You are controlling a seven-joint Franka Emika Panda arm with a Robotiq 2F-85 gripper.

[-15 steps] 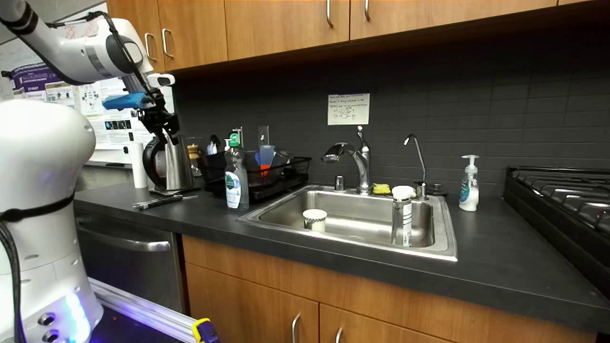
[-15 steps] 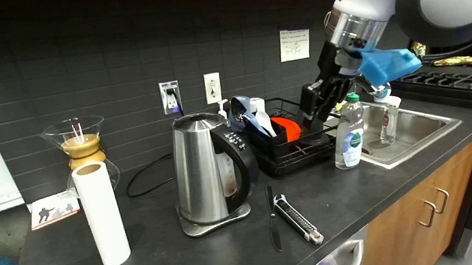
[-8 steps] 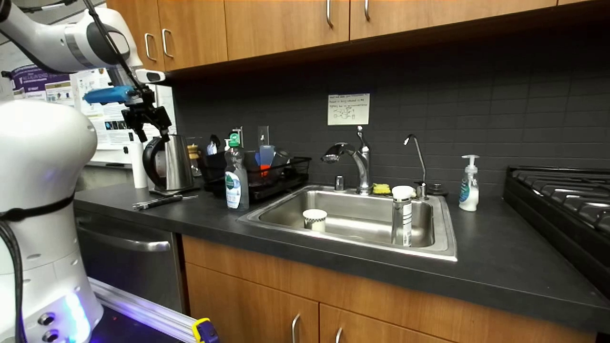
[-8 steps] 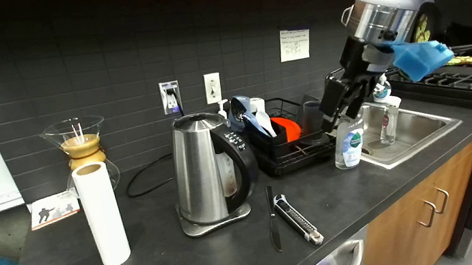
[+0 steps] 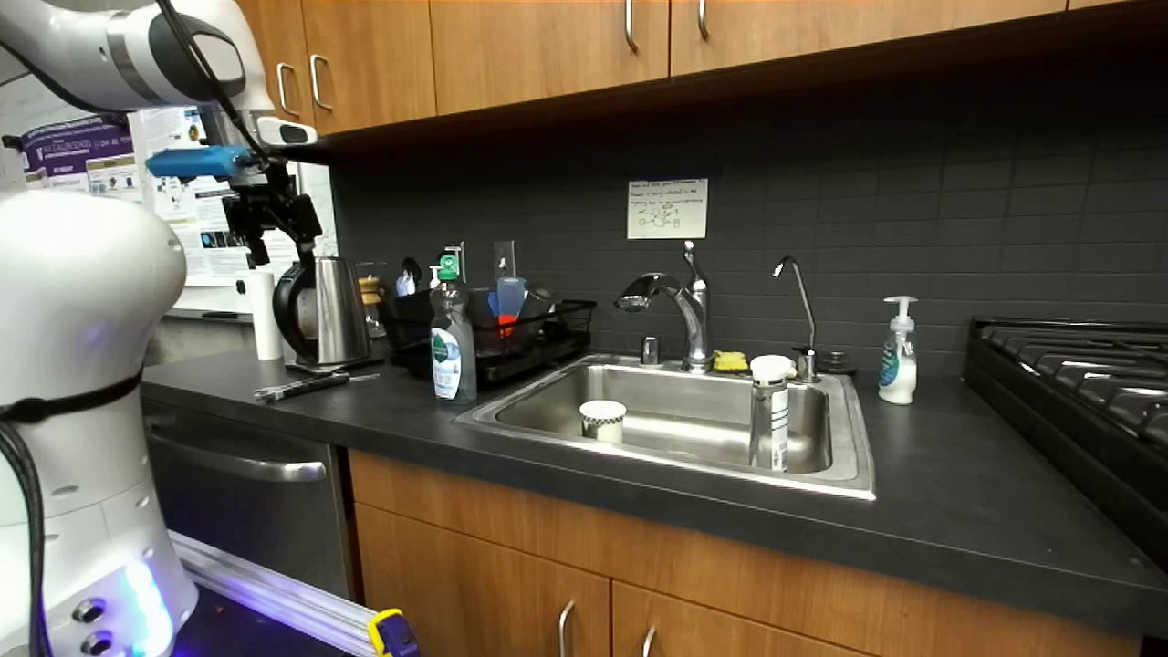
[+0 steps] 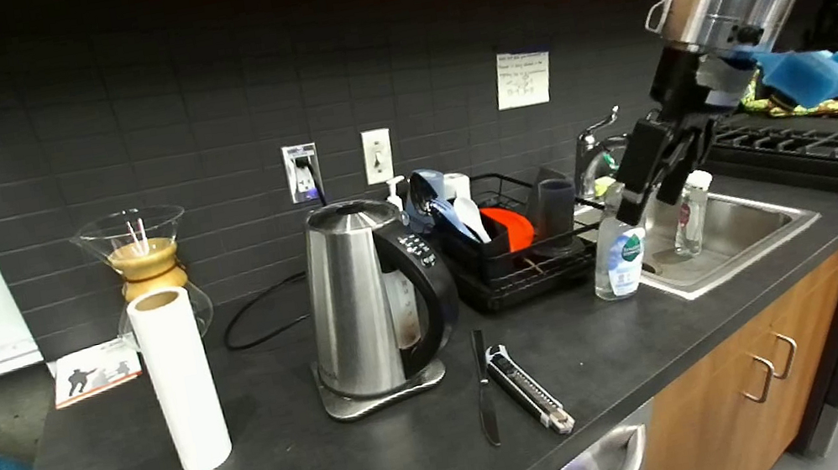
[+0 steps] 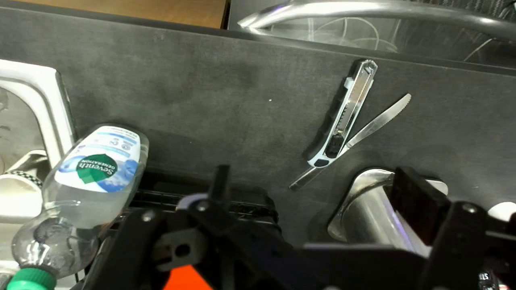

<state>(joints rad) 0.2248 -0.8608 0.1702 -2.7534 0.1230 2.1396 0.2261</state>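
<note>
- State: my pincer (image 7: 312,177) hangs above the bench (image 7: 225,92), fingers apart, nothing held.
- Location: the wrist view shows the cutter (image 7: 342,117) and knife (image 7: 379,123) beyond my fingertips, lying at the bench's near side, nearer than the kettle (image 6: 354,305) and right of the bottle (image 7: 94,181).
- Handling: I judge that spread fingers sweep wide; travel high and slowly, with clearance from kettle and bottle.
- Labels: bottle reads "Seventh Generation"; the note (image 5: 667,209) on the far wall (image 5: 821,219) is handwritten, too small for me to read.
</note>
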